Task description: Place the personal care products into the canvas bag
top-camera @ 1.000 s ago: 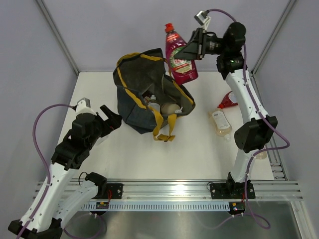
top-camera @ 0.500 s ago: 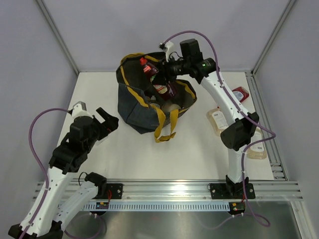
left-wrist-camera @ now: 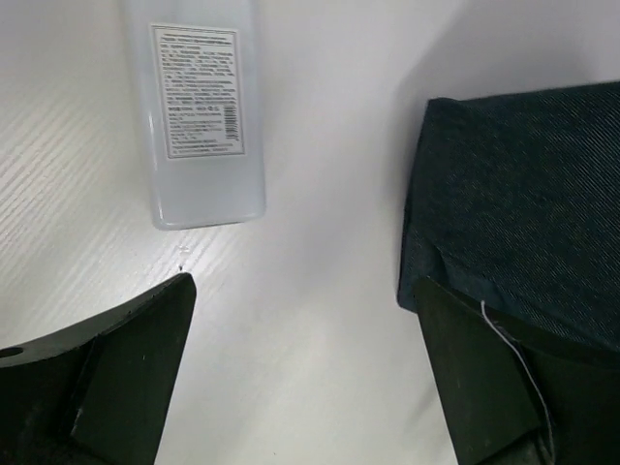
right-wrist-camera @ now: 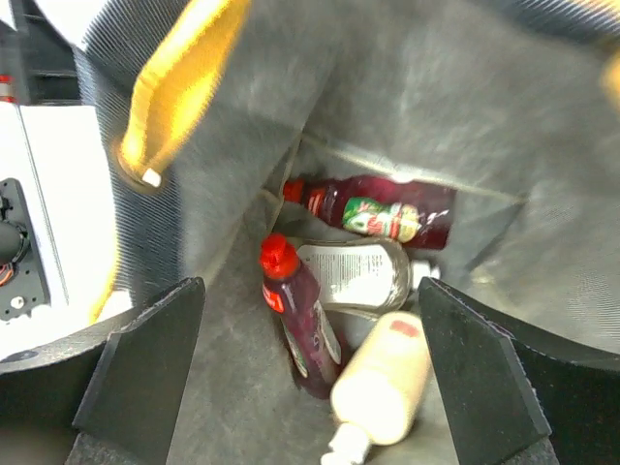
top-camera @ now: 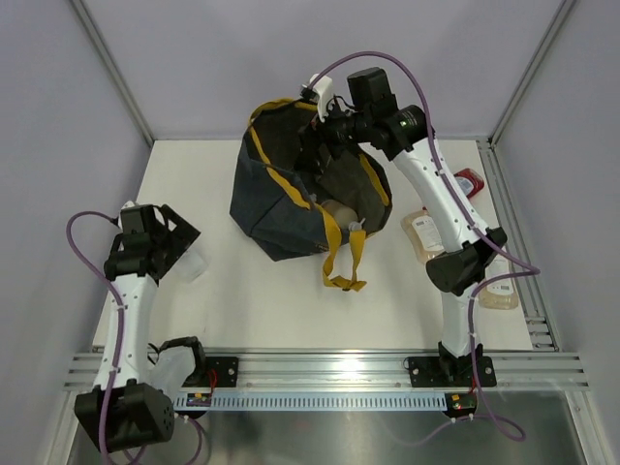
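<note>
The navy canvas bag (top-camera: pixel 281 199) with mustard straps stands open at the table's middle. My right gripper (top-camera: pixel 318 138) hangs open over its mouth, holding nothing. In the right wrist view the open right gripper (right-wrist-camera: pixel 310 289) looks down into the canvas bag (right-wrist-camera: pixel 484 107). Two dark red bottles (right-wrist-camera: pixel 373 211) (right-wrist-camera: pixel 302 325), a clear bottle (right-wrist-camera: pixel 354 276) and a beige bottle (right-wrist-camera: pixel 387 383) lie on its bottom. My left gripper (top-camera: pixel 182 244) stands open well above the table. A clear labelled bottle (left-wrist-camera: pixel 199 116) lies just ahead of the open left gripper (left-wrist-camera: pixel 302 286), untouched.
Right of the bag lie a pale bottle (top-camera: pixel 426 232), a red bottle (top-camera: pixel 468 181) and another pale bottle (top-camera: pixel 499 291) near the right rail. The bag's side (left-wrist-camera: pixel 523 223) is close to my left gripper's right finger. One yellow strap (top-camera: pixel 344 266) trails toward the front.
My right gripper carried a dark red bottle down into the bag and opened, dropping it inside. My left arm swung left and down toward the clear bottle. The bag's mouth spread wider.
</note>
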Tool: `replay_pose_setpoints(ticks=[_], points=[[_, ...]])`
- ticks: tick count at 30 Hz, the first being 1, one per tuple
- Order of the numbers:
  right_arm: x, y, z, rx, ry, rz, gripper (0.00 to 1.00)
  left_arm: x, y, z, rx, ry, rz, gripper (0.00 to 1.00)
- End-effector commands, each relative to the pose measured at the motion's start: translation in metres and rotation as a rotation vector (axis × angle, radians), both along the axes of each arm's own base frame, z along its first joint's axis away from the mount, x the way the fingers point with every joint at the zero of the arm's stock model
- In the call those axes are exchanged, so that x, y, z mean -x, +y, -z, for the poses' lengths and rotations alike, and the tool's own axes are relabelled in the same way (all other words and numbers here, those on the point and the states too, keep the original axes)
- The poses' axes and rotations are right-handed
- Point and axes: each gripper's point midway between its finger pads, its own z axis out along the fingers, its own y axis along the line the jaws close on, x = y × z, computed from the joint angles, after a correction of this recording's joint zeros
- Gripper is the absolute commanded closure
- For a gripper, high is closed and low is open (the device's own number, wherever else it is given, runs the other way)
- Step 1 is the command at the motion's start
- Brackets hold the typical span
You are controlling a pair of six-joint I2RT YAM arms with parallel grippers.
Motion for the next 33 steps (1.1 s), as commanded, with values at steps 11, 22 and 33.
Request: replay_pose_setpoints(ticks=[11, 22, 33], points=[[0.075, -0.076, -0.064, -0.087, -0.05, -0.1, 0.01, -0.041, 0.068, 0.067, 0.066, 0.188, -0.065, 0.01], [0.094, -0.125, 0.006, -0.09, 0.087, -0.066, 0.01, -0.063, 0.076, 0.09, 0.041, 0.337, -0.013, 0.01], [0.101, -0.131, 0.008, -0.11, 0.104, -0.044, 0.01, -0.059, 0.077, 0.12, -0.066, 0.578, -0.053, 0.01]])
